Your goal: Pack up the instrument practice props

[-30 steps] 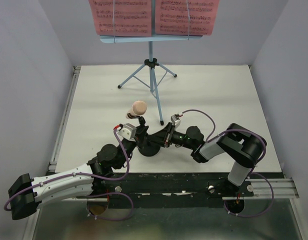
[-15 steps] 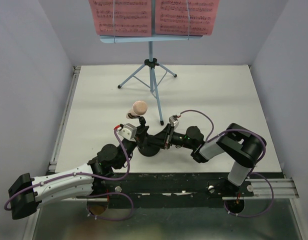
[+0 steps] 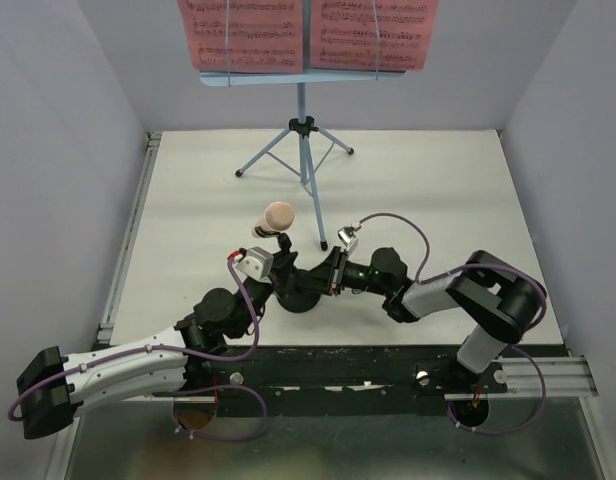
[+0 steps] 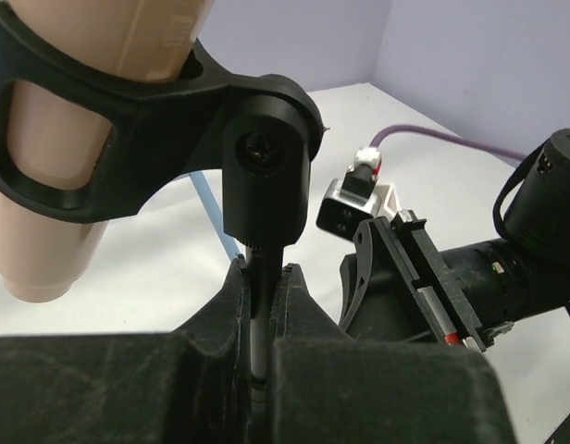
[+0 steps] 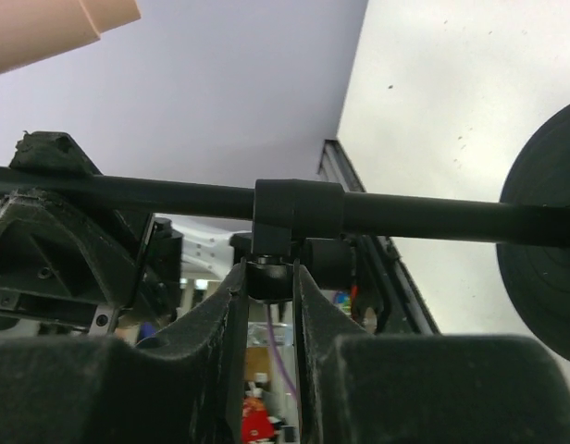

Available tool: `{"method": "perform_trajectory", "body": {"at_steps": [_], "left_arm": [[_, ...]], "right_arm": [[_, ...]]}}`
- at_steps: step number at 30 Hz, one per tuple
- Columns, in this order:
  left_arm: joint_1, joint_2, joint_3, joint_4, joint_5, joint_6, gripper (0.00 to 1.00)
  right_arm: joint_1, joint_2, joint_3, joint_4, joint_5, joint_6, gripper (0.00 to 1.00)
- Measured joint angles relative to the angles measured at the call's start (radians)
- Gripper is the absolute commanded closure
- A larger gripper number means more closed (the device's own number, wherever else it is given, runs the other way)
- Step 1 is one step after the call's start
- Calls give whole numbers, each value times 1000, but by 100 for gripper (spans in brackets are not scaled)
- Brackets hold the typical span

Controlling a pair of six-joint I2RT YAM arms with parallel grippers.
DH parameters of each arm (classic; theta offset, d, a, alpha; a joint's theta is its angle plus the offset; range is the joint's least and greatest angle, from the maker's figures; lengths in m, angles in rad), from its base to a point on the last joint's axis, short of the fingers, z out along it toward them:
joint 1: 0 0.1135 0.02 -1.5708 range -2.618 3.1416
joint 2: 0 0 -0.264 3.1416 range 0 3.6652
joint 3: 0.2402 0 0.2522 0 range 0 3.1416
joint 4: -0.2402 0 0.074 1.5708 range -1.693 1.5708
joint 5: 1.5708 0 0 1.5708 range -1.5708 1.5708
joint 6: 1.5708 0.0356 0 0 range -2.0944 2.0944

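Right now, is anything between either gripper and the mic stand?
Nothing visible. The left gripper is shut on the mic stand just under its clip; the fingers of the right gripper flank the knob under its collar.

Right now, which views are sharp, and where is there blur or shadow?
Top external: even light, sharp, no glare on the light-blue tripod music stand. Left wrist: the beige-pink toy microphone looms close and soft; the jaws are a dark blur. Right wrist: the short black round-based mic stand is backlit, nearly a silhouette.
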Motion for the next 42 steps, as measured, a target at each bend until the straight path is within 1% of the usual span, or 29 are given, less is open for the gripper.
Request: {"method": "perform_trajectory", "body": {"at_steps": [2,6,9,13,17,21,26,31,38,42], "left_arm": [[0,-1,0,-1,-1,0,100],[1,3,5,1,-1,1,100],[3,11,11,8,-1,0,100],[5,39,23,7,-1,1,100],[12,73,53,-15,-3,2,100],[13,103,86,-53,-9,3,100],[14,152,138,-101,-14,4,100],[13,191,171,-121,-6,3,100],[7,209,174,-111,26,-31,100],[3,225,174,-95,32,-53,100]], "right_arm": [[0,-61,21,-122,2,-95,99],[0,-209,95,-466,41,-333,99],[3,-280,158,-669,84,-496,99],[21,-312,228,-863,150,-684,99],[54,-327,268,-958,234,-829,99],[115,-343,279,-995,373,-958,99],[212,-352,279,-1002,597,-1114,99],[298,-353,254,-959,812,-1268,99],[411,-351,119,-705,1041,-1535,99],[471,-298,68,-533,1155,-1720,99]]}}
